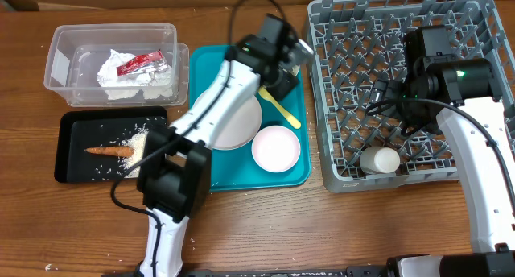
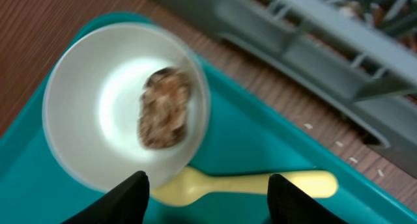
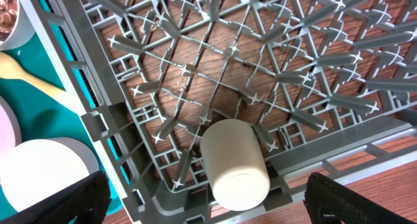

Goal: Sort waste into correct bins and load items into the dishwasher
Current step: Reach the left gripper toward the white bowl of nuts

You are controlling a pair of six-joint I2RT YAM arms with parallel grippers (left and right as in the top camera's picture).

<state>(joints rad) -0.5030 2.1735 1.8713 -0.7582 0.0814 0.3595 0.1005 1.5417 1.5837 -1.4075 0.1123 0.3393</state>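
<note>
Seen from above, a wooden table holds a large square grey plastic dish rack (image 1: 338,180) at the right of the frame and a teal serving tray (image 1: 241,176) at centre.

The left gripper (image 2: 208,201) hangs with its jaws apart, holding nothing, over a white round bowl (image 2: 85,139) containing brown crumbly food scraps (image 2: 164,108). A pale yellow plastic spoon (image 2: 260,183) lies just beside the bowl, between the fingers.

The right gripper (image 3: 205,198) is spread wide and empty above a small white cup (image 3: 234,162), which lies on its side in the rack.

A clear rectangular plastic tub (image 1: 60,64) at upper left holds a crumpled white paper napkin (image 1: 121,72) and a shiny red snack wrapper (image 1: 143,64). Below it, a shallow black tray (image 1: 68,168) holds a small orange carrot (image 1: 109,150) and loose white rice (image 1: 138,140).

Risks, as a judgement:
- Closing here could catch the spoon instead of the bowl's rim.
- A tilted bowl would spill scraps onto the teal tray.
- Racking the bowl unemptied would drop scraps through the grid.
- The cup, on its side, may roll if nudged.

No writing is legible; the wrapper's print is too small to read.
</note>
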